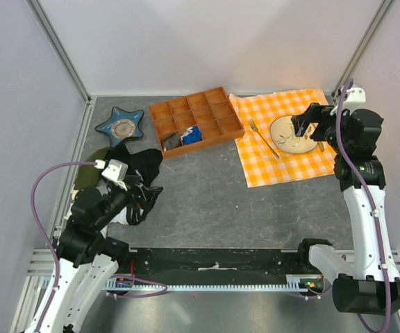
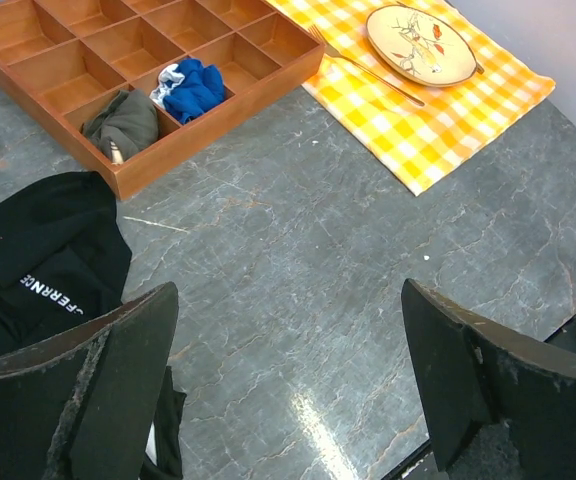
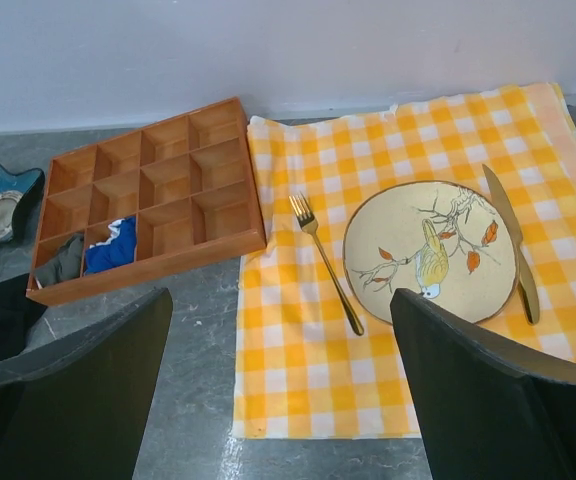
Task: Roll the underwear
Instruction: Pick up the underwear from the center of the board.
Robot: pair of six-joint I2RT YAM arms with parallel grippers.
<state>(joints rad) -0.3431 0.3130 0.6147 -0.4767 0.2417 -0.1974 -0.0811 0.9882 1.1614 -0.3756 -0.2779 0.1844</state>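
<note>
Well, the left gripper (image 2: 288, 320) and right gripper (image 3: 280, 320) spread their fingers wide, pinching nothing. Small white cloth underwear (image 1: 119, 216) peeks beside the left fingers, at the edge of the black clothes heap (image 2: 48, 260); open grey table (image 2: 298, 250) lies ahead.

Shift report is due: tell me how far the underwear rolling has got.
Done: two cloth bundles in the tray; the underwear lies unrolled, partly under the left arm. In hand: nothing; the left claw hangs open beside the black heap, the right claw open over the plate. To do: grasp, flatten, roll.
</note>
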